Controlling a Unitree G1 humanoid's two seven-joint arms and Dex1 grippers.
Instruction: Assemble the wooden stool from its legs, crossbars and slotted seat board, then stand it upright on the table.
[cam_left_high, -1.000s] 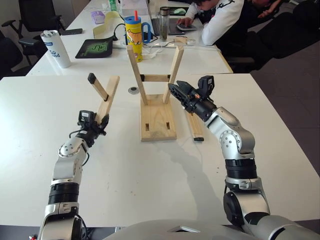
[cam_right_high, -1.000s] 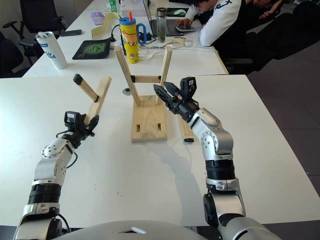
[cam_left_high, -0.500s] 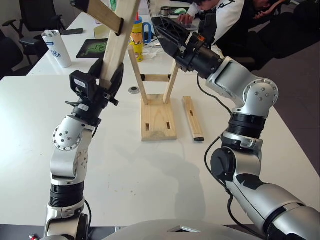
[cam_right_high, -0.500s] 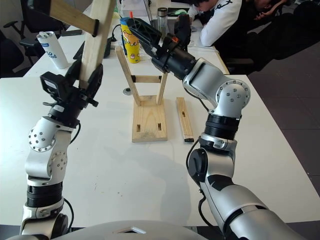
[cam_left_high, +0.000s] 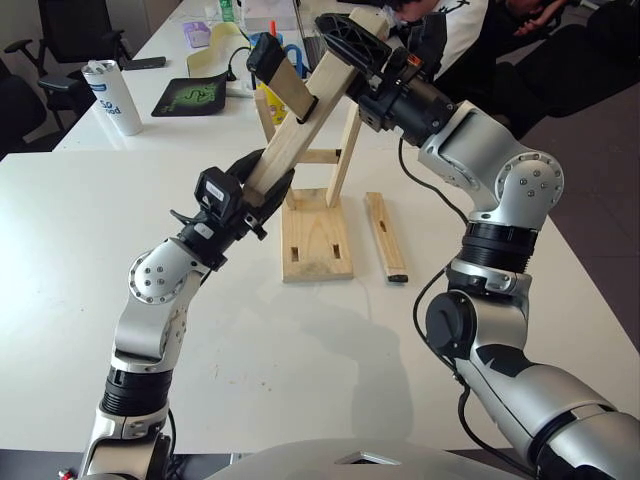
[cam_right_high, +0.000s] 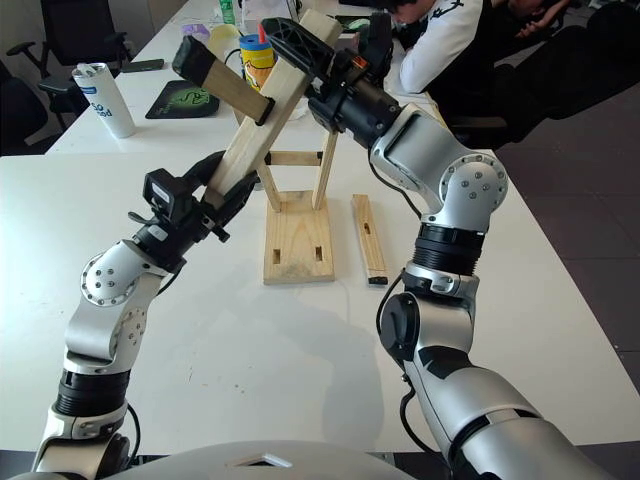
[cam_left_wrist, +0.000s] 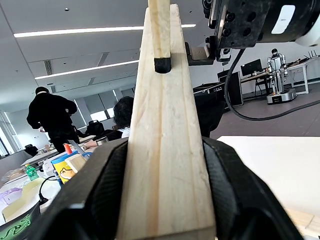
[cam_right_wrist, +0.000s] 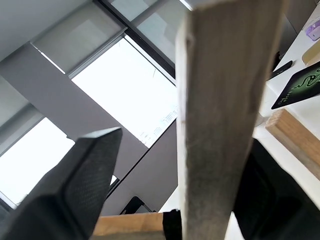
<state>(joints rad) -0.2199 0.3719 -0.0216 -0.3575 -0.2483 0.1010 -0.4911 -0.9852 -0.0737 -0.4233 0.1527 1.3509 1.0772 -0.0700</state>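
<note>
Your left hand (cam_left_high: 258, 192) is clamping the leg piece (cam_left_high: 300, 120) low down, tilted aloft near the seat board (cam_left_high: 317, 255) on the worktop. Your right hand (cam_left_high: 350, 45) is straddling its top, fingers apart (not gripping). Closing off-centre is risking twisting it into the standing legs (cam_left_high: 342, 160).

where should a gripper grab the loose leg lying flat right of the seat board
Probably around the middle of the loose leg, from above, fingers across its narrow width: it lies flat on the table with both long sides free, clear of the seat board.
</note>
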